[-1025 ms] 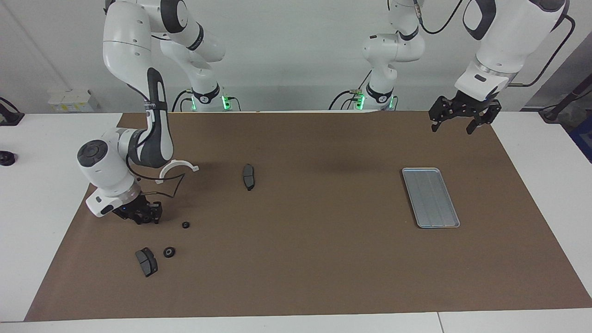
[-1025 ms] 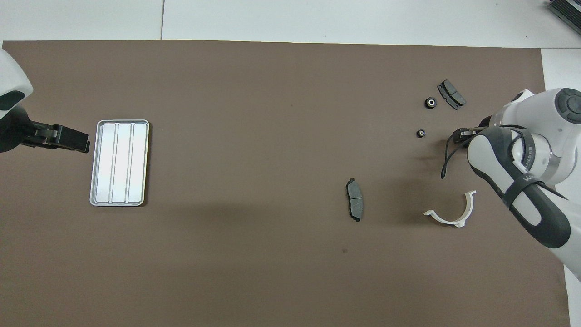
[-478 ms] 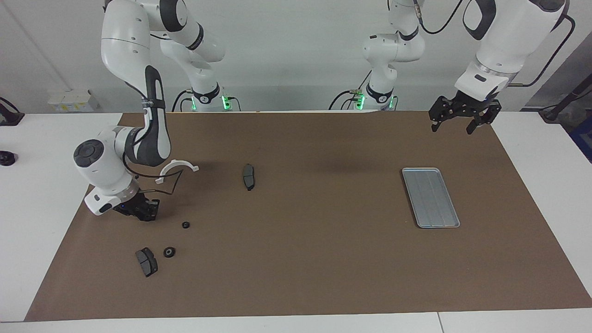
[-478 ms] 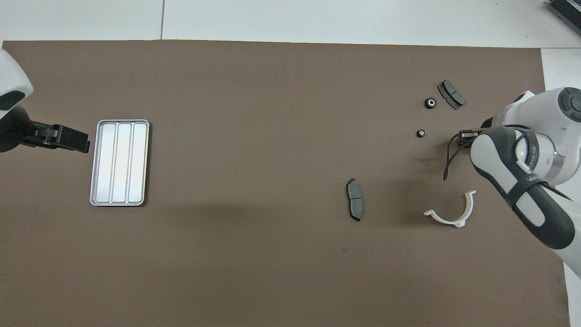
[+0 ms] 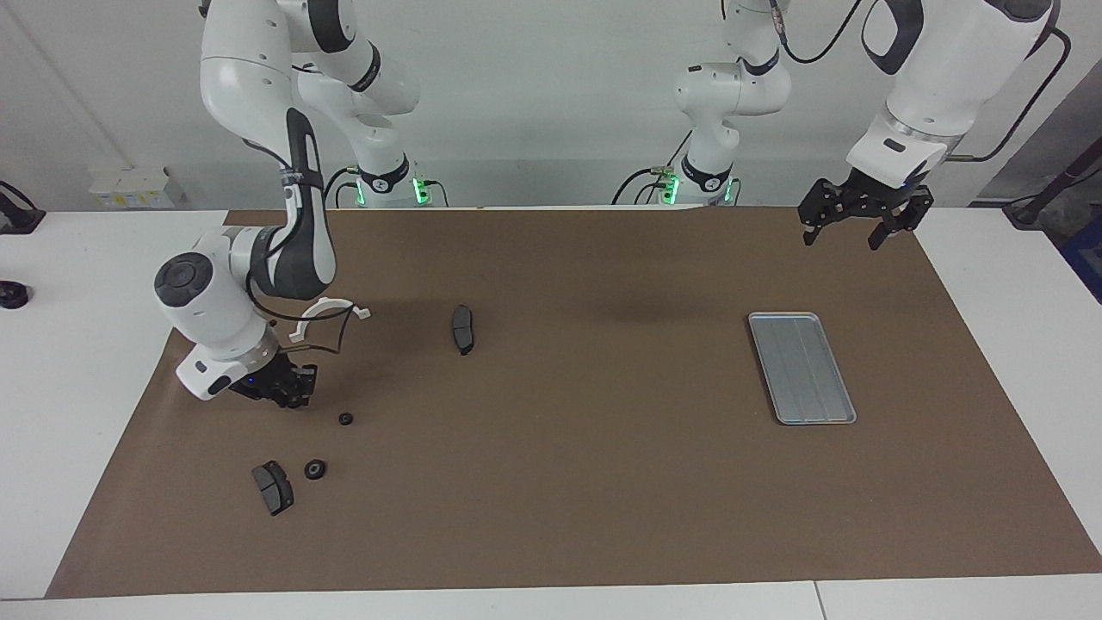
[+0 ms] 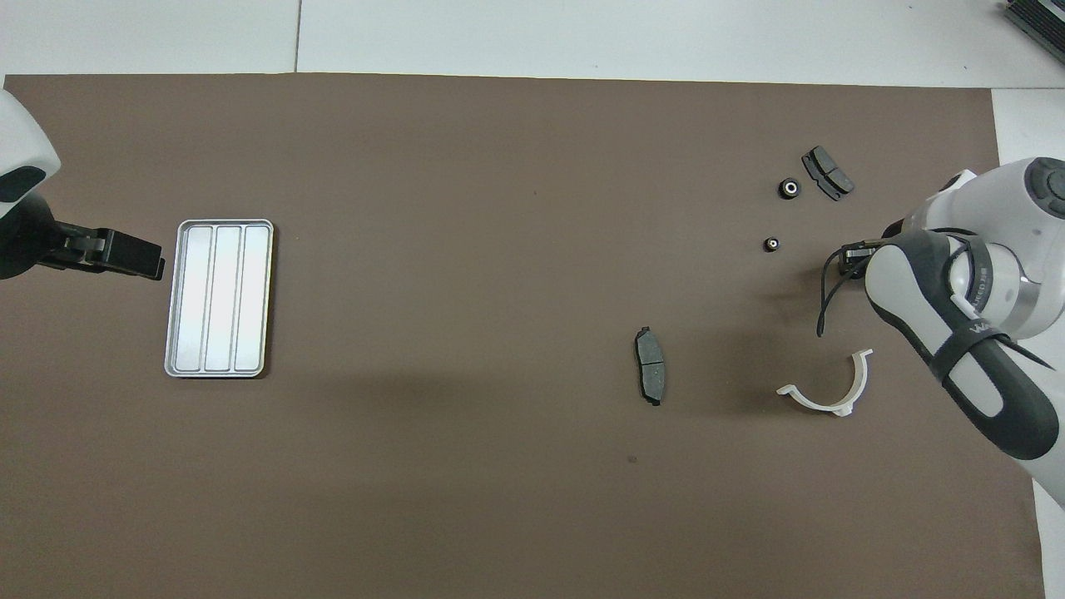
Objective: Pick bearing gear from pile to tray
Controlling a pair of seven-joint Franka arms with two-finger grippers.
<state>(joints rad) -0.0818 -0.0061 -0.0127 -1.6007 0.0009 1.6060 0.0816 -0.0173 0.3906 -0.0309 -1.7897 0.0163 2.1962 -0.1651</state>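
Observation:
The pile lies at the right arm's end of the brown mat. It holds a small black ring (image 5: 345,419) (image 6: 772,245), a larger black ring (image 5: 315,469) (image 6: 789,188), a dark brake-pad piece (image 5: 273,487) (image 6: 827,173) and a white half-ring bracket (image 5: 331,310) (image 6: 832,391). My right gripper (image 5: 288,392) (image 6: 850,254) hangs low over the mat beside the small ring, apart from it. Whether it holds anything is hidden. The silver tray (image 5: 801,368) (image 6: 225,222) lies bare at the left arm's end. My left gripper (image 5: 852,228) (image 6: 133,254) waits open, raised over the mat beside the tray.
A second dark brake-pad piece (image 5: 463,328) (image 6: 651,376) lies alone nearer the table's middle. A black cable loops from the right wrist down over the mat beside the bracket. White table surrounds the mat (image 5: 560,482).
The right gripper has lifted slightly off the mat and shifted toward the small ring. Both rings, the pads and the bracket stayed put. The left arm has not moved.

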